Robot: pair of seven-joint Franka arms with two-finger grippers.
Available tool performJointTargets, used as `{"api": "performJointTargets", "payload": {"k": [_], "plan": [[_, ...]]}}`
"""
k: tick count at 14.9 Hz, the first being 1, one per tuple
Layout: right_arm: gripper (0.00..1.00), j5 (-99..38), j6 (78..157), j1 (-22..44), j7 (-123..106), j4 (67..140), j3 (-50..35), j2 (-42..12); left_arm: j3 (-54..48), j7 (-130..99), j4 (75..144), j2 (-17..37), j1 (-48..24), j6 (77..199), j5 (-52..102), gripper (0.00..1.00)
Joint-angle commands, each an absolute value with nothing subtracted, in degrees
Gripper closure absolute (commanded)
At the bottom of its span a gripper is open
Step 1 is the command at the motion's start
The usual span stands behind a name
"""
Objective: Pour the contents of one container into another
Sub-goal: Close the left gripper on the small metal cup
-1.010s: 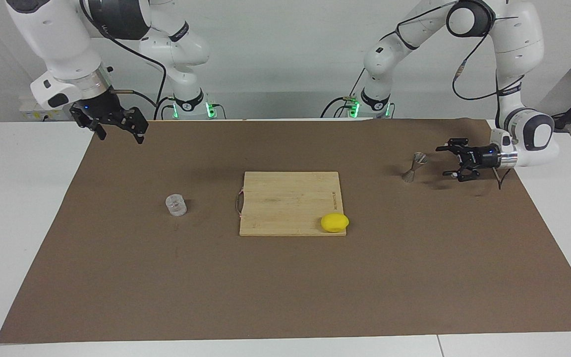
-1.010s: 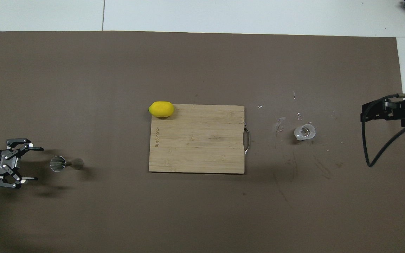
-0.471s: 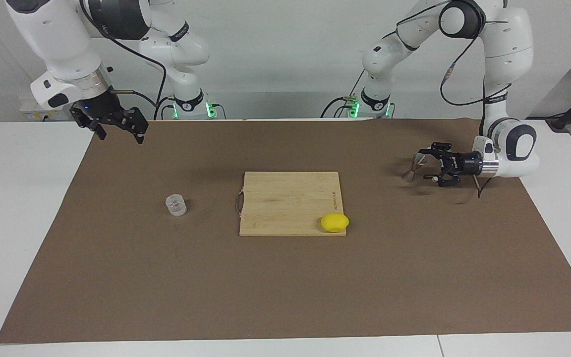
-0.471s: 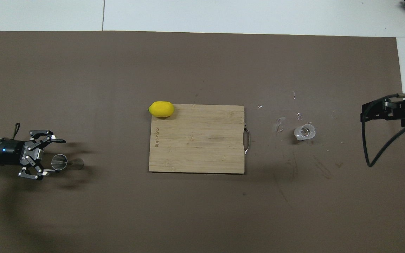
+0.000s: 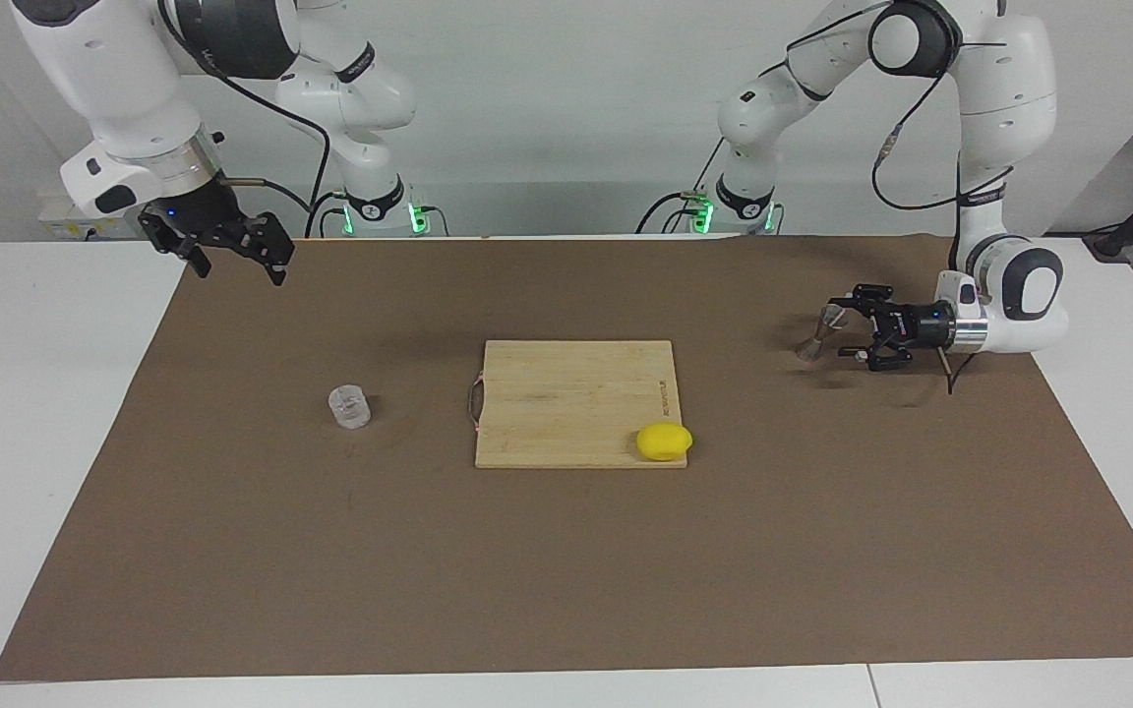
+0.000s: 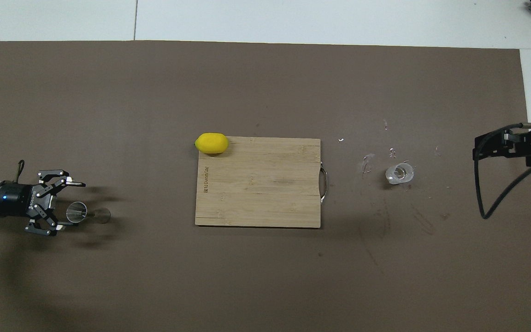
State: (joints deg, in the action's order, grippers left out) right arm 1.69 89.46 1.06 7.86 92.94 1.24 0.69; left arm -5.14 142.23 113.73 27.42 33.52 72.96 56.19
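White walls back your white counter (image 5: 55,413), which a matte brown mat (image 5: 566,570) covers almost edge to edge. At the mat's centre lies a pale bamboo cutting board (image 5: 571,398) with a wire handle, a smooth yellow lemon (image 5: 664,441) resting on its corner farthest from the robots, toward the left arm's end. Your left end effector (image 5: 847,329) lies horizontal, low over the mat near the left arm's edge of the counter, its fingers spread apart on either side of the silver hourglass-shaped jigger (image 5: 819,333), which stands upright on the mat; you cannot tell whether they touch it. The thick-walled clear glass cup (image 5: 349,407) stands on the mat toward the right arm's end, among pale scuffs. Your right end effector (image 5: 237,261) hangs over the mat near the middle of the right arm's end, fingers parted, holding nothing.
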Motion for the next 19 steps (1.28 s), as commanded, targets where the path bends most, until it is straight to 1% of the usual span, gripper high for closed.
{"api": "performJointTargets", "payload": {"k": [1,2,3,4,5,6,8,9,10,16,19], "plan": [[0.0,1.6,88.9,0.3,6.9,93.3,0.7,1.2,-4.7,144.8,115.8,25.6,33.4,73.4,56.7,0.07],[0.0,1.6,88.9,0.3,6.9,93.3,0.8,1.2,-4.7,144.8,115.8,25.6,33.5,73.3,56.6,0.14],[0.0,1.6,88.9,0.3,6.9,93.3,0.8,1.2,-4.8,144.8,115.8,25.6,33.5,73.2,56.6,0.17],[0.0,1.6,88.9,0.3,6.9,93.3,0.7,1.2,-4.7,144.8,115.8,25.6,33.4,73.3,56.6,0.26],[0.0,1.6,88.9,0.3,6.9,93.3,0.7,1.2,-4.8,144.8,115.8,25.6,33.3,73.3,56.6,0.32],[0.0,1.6,88.9,0.3,6.9,93.3,0.7,1.2,-4.7,144.8,115.8,25.6,33.2,73.5,56.6,0.4],[0.0,1.6,88.9,0.3,6.9,93.3,0.8,1.2,-4.7,144.7,115.7,25.6,33.3,73.6,56.6,0.49],[0.0,1.6,88.9,0.3,6.9,93.3,0.8,1.2,-4.7,144.6,115.7,25.6,33.3,73.6,56.6,0.56],[0.0,1.6,88.9,0.3,6.9,93.3,0.7,1.2,-4.7,144.6,115.6,25.6,33.3,73.7,56.6,0.58],[0.0,1.6,88.9,0.3,6.9,93.3,0.7,1.2,-5.0,140.1,115.0,25.0,33.0,72.1,56.6,0.58],[0.0,1.6,88.9,0.3,6.9,93.3,0.7,1.2,-5.3,139.1,115.0,23.9,29.6,70.7,57.3,0.59]]}}
